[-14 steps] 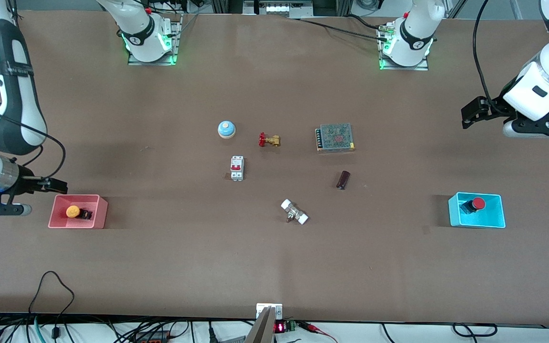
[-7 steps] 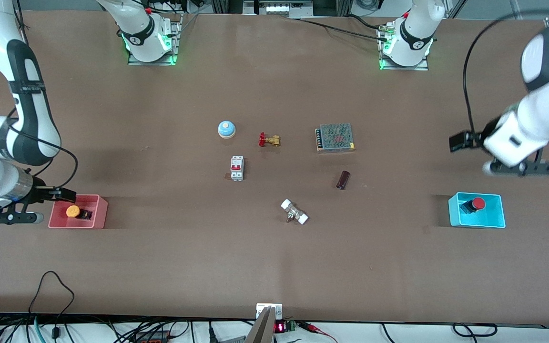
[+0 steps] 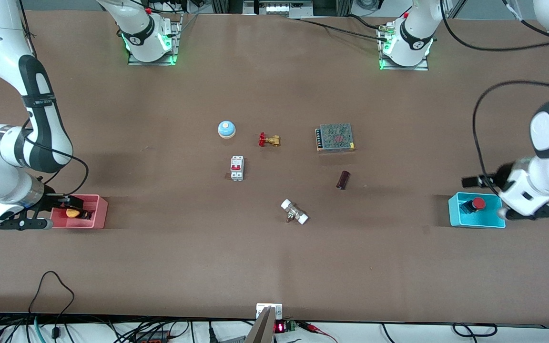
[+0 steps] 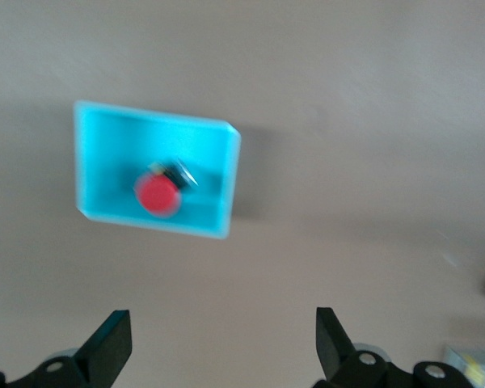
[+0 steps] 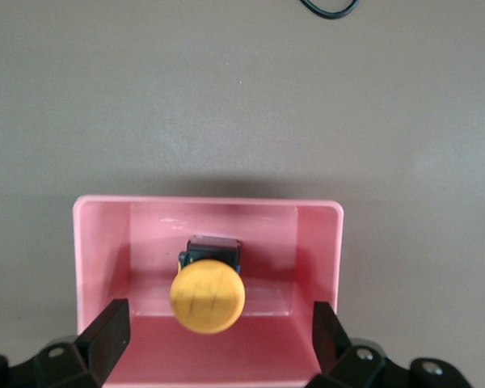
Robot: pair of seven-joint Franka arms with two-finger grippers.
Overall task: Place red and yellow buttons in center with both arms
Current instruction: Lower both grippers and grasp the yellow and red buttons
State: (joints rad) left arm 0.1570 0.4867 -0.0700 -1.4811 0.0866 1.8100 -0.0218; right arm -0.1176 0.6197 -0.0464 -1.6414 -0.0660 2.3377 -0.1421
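The orange-yellow button point(image 3: 71, 213) lies in the pink tray point(image 3: 97, 215) at the right arm's end of the table. My right gripper point(image 3: 67, 205) hangs low over that tray, open and empty. In the right wrist view its fingers straddle the yellow cap point(image 5: 208, 296) inside the pink tray point(image 5: 97, 242). The red button point(image 3: 478, 203) lies in the cyan tray point(image 3: 460, 220) at the left arm's end. My left gripper point(image 3: 475, 181) is open and empty beside that tray. In the left wrist view the red cap point(image 4: 158, 194) in the cyan tray point(image 4: 214, 141) lies ahead of the open gripper point(image 4: 224, 347).
Round the bare table centre point(image 3: 279, 178) stand a blue dome bell point(image 3: 226, 129), a brass valve with a red handwheel point(image 3: 269, 140), a white breaker point(image 3: 237, 168), a mesh-topped power supply point(image 3: 335, 137), a dark cylinder point(image 3: 343, 179) and a white-ended fitting point(image 3: 294, 212).
Both arms have come down toward their trays. The right gripper has moved over the pink tray and the yellow button. The left gripper has swung down to beside the cyan tray.
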